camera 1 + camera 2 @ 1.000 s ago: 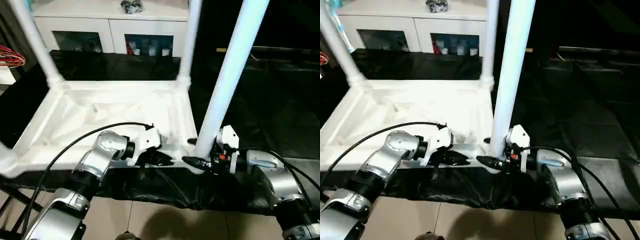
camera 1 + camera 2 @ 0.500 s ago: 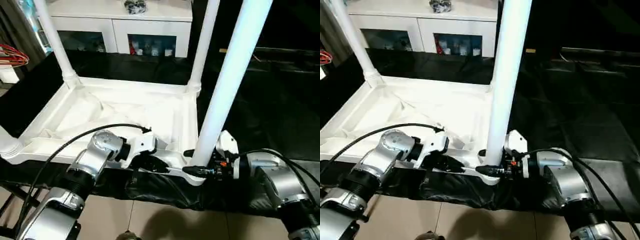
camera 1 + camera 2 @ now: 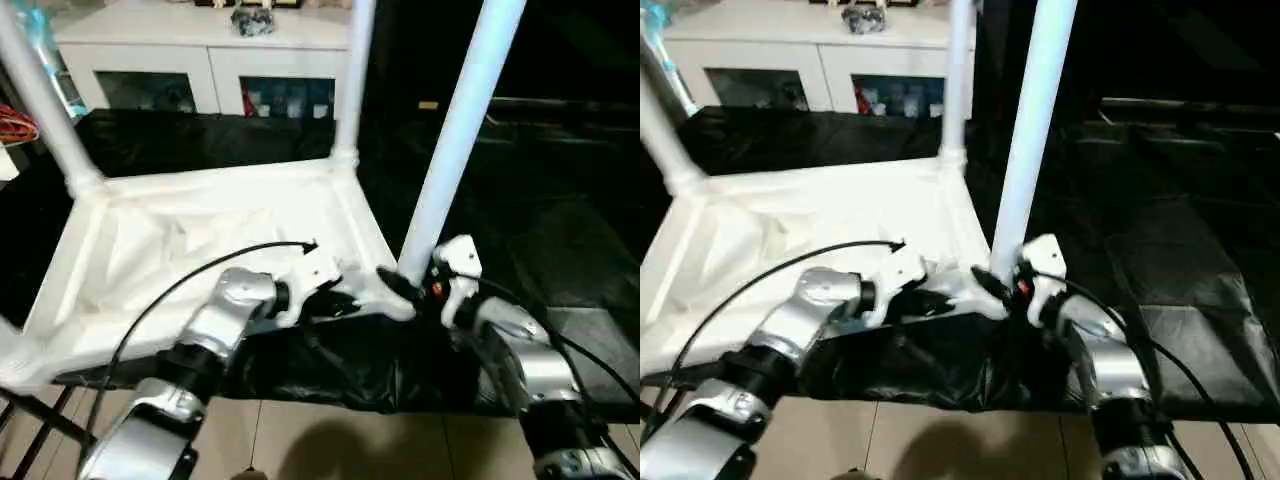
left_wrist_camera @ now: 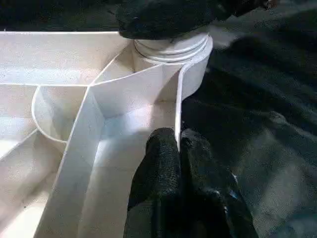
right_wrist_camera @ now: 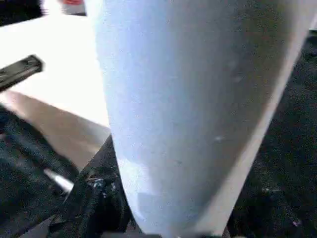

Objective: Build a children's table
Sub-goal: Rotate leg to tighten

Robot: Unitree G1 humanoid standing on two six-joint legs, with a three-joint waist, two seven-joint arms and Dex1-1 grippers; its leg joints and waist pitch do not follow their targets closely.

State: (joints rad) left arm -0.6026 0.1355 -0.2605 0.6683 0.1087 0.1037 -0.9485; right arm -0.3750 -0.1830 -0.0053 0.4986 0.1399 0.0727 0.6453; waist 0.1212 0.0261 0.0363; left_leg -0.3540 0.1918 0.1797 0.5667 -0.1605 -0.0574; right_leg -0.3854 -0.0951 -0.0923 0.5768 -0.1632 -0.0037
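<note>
The white tabletop (image 3: 180,250) lies upside down on black cloth, ribbed underside up. Legs stand in its far left socket (image 3: 45,110) and far right socket (image 3: 352,80). A third leg (image 3: 455,150) rises from the near right corner socket (image 4: 171,54), leaning right. My right gripper (image 3: 400,285) is shut on the base of this leg, one black finger (image 5: 99,198) showing beside it. My left gripper (image 3: 345,300) is just left of that corner. Its fingers (image 4: 158,163) pinch the tabletop's thin near rim (image 4: 181,99).
A white glass-door cabinet (image 3: 200,60) stands behind the tabletop with small objects on top. Red cables (image 3: 15,125) lie at the far left. Black cloth (image 3: 560,230) covers the surface to the right. Tiled floor (image 3: 350,450) shows below the near edge.
The whole picture has shifted with the camera. Both grippers stay at the near right corner; my right forearm now reaches the leg from closer below rather than from the side.
</note>
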